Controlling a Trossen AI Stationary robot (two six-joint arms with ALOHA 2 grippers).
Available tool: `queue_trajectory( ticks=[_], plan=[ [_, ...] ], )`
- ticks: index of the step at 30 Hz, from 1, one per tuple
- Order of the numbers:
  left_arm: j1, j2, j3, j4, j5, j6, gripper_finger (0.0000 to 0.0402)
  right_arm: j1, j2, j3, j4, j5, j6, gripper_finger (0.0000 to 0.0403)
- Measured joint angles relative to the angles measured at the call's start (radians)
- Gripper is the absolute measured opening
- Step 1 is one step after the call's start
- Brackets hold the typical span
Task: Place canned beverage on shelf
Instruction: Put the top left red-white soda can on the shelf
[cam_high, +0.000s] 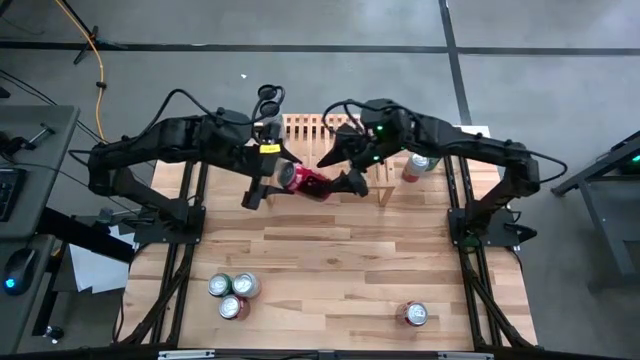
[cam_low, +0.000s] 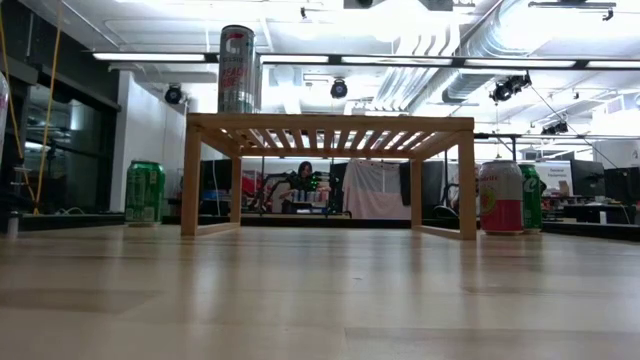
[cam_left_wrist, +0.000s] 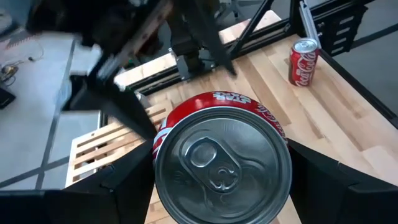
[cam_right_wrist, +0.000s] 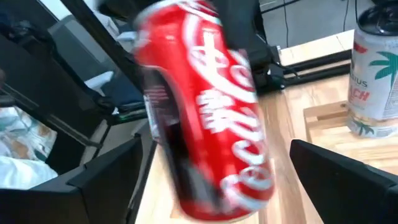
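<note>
Because the red can (cam_high: 308, 181) hangs in the air between the two arms just in front of the shelf (cam_high: 330, 135), the high view reads as a handover. The left hand (cam_high: 285, 178) pinches the can at one end, and the right hand (cam_high: 345, 180) waits at the other end, spread wide. The can lies tipped on its side, probably so the right arm can take it and stand it on the slats.

From tabletop height, the shelf (cam_low: 330, 125) stands clear, with a tall can (cam_low: 236, 69) already on its top near one end. A green can (cam_low: 144, 192) stands beside the shelf on one side and a pink can (cam_low: 500, 197) on the other.

Past the left wrist, the can's silver lid (cam_left_wrist: 221, 165) fills the gap between the dark fingers (cam_left_wrist: 74, 196), which press its sides.

Past the right wrist, the red can (cam_right_wrist: 208, 112) tilts between the open fingers (cam_right_wrist: 339, 180), apart from both.
</note>
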Motion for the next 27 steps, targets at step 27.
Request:
queue_trajectory(
  ticks=[27],
  plan=[
    [-0.011, 0.046, 0.002, 0.004, 0.038, 0.013, 0.0280, 0.045, 0.098, 0.000, 0.187, -0.155, 0.060, 0.0332]
  ],
)
